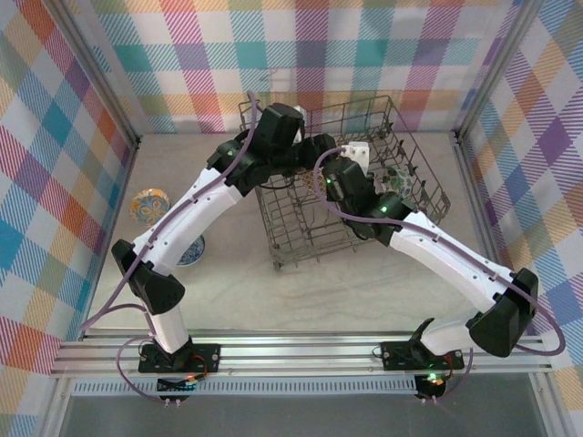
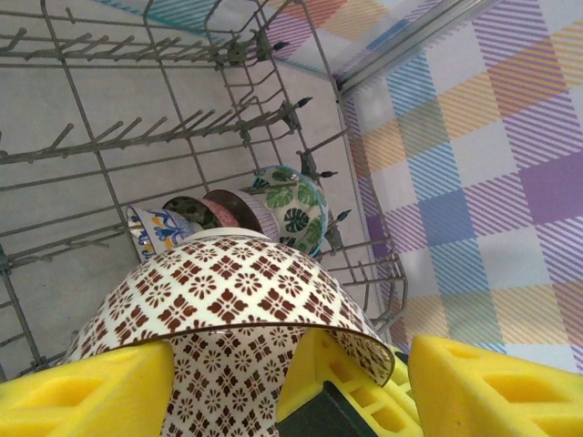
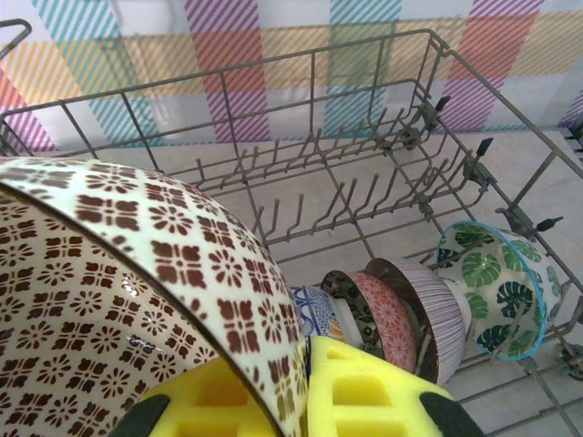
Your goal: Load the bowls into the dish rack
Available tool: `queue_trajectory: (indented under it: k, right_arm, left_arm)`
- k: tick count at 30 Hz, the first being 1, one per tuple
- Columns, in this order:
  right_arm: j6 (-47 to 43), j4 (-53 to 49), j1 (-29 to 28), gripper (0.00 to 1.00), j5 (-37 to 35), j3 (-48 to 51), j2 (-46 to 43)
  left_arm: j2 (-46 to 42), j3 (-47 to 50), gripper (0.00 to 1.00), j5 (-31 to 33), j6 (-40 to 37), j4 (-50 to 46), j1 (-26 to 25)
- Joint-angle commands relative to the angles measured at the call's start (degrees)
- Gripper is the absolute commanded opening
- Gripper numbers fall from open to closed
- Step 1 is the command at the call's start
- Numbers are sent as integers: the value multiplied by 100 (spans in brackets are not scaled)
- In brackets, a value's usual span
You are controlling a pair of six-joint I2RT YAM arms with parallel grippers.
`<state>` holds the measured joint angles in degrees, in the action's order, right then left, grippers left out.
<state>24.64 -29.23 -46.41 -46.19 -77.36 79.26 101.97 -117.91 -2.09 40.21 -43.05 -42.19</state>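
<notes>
A brown-lattice bowl (image 3: 137,273) hangs above the grey wire dish rack (image 1: 282,232). My right gripper (image 3: 296,391) is shut on its rim, one yellow finger inside and one outside. My left gripper (image 2: 290,369) stands open around the same bowl (image 2: 228,291), with a gap between its right finger (image 2: 496,387) and the rim. Several bowls stand on edge in a row between the tines: green-leaf (image 3: 496,287), striped (image 3: 437,314), red-patterned (image 3: 387,314) and blue (image 3: 319,314). The green-leaf bowl (image 2: 296,209) also shows past the lattice bowl in the left wrist view.
Two more bowls sit on the table left of the rack: an orange-teal one (image 1: 148,205) and a blue one (image 1: 193,252) partly under my left arm. Upright tines (image 3: 301,182) fill the rack's far rows. Checked walls close in the table on three sides.
</notes>
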Motion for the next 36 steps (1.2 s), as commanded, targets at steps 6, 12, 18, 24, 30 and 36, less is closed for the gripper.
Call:
queue_trajectory:
  k: [6,12,18,24,30,36]
  right_arm:
    - [-210,-935,-394,0,-193,-287,201]
    - [-211,-1001,-535,0,-289,-398,256]
    - [57,-1262,-535,0,-433,-537,213]
    - [440,-2183,-528,0,-1242,-1167,657]
    - [1014,-3403,-513,0,-1864,-2085,1536]
    - [1915,-4650,-514,0,-2277,-3084,2485]
  left_arm:
    - [89,-370,72,-276,-318,605,335]
    - [62,-321,78,-456,-423,513,393]
    - [-196,-11,84,-251,-557,516,580]
    - [-424,45,86,126,-930,363,785]
    - [-1184,712,88,724,-1348,342,1149]
    - [-2142,2044,90,723,-1429,448,1767]
